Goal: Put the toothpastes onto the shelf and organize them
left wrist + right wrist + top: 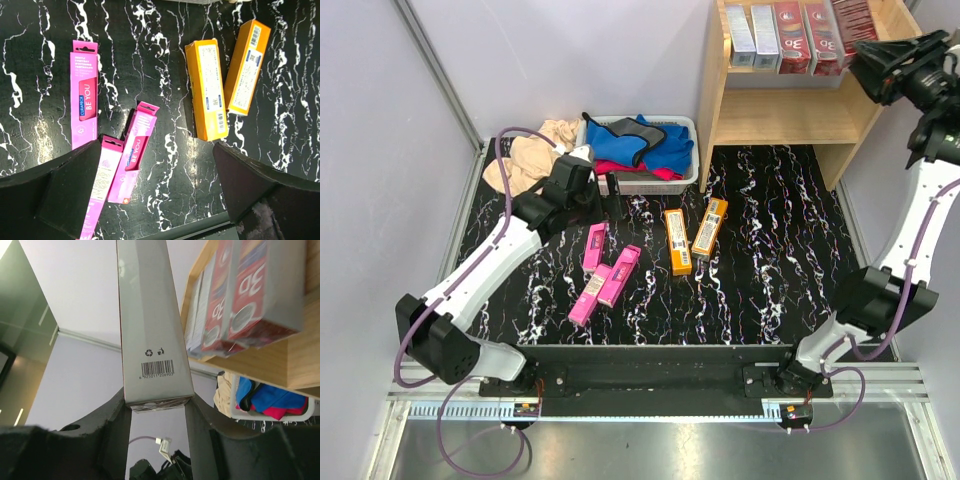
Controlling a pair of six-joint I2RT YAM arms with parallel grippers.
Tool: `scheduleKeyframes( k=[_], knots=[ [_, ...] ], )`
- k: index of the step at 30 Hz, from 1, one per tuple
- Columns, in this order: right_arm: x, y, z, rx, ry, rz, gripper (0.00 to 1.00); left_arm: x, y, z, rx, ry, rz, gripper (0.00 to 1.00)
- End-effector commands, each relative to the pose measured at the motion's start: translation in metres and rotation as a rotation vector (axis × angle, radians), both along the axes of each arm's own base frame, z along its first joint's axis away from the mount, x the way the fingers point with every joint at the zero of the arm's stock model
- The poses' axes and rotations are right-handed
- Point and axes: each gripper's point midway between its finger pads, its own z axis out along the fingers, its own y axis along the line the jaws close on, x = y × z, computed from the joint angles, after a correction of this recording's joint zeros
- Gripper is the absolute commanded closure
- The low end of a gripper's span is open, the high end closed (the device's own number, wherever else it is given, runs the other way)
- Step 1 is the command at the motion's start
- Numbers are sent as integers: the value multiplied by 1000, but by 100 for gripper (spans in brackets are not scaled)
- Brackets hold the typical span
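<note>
We see bright, even light with faint shadows, warm glare on the glossy black white-veined marble tabletop [165, 75], and blurred foregrounds in both wrist views.

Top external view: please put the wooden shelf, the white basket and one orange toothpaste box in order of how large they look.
1. wooden shelf, clearly the largest
2. white basket
3. orange toothpaste box, the smallest; the other orange one beside it looks about the same size.

Glossy cardboard toothpastes [84, 95]; pale matt wood shelf [790, 120]; glossy black marbled table [770, 250]
</note>
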Motion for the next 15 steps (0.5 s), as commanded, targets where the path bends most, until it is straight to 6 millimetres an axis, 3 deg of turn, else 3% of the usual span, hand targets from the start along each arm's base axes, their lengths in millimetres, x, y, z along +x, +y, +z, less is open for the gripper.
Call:
scheduleKeyframes(
  k=[1, 5, 15],
  knots=[
    [-14, -13, 39, -29, -100, -3, 69, 2, -8, -7, 2, -3, -29, 1],
    [5, -39, 34, -21, -69, -41, 69, 0, -13, -14, -5, 14, -35, 1],
    [30, -58, -4, -19, 24, -81, 69, -2, -21, -23, -1, 35, -51, 1]
  ],
)
